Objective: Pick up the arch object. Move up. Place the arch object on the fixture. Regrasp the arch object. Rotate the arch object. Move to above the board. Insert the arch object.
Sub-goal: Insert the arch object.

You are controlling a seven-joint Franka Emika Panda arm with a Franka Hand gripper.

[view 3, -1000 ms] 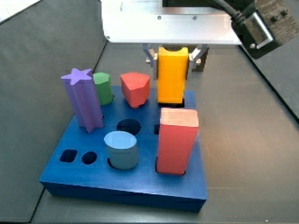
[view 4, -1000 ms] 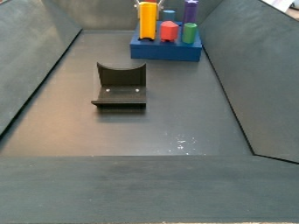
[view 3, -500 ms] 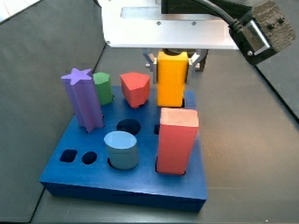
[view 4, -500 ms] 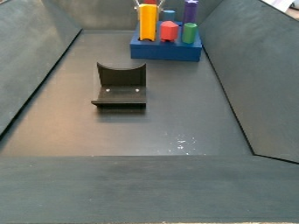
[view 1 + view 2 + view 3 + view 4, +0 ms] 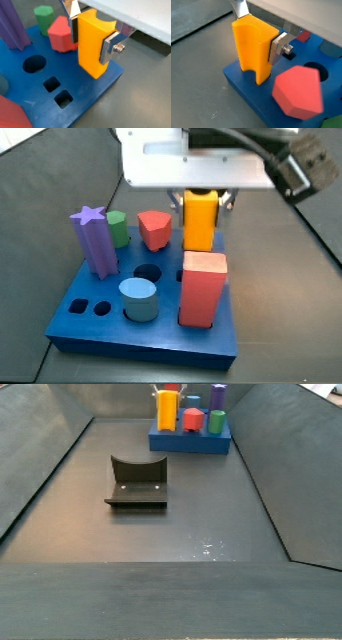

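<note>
My gripper is shut on the arch object, a yellow-and-orange block held upright, its lower end at a corner of the blue board. It also shows in a wrist view, where its notched end points down at the board's edge. In a side view the gripper holds the arch object at the board's far side. In a side view the fixture stands on the floor, well apart from the board.
On the board stand a purple star post, a green peg, a red pentagon peg, a pale blue cylinder and a big red block. Open holes lie near the arch object. Dark sloped walls enclose the floor.
The gripper and the arch object have dropped slightly toward the board; nothing else has moved.
</note>
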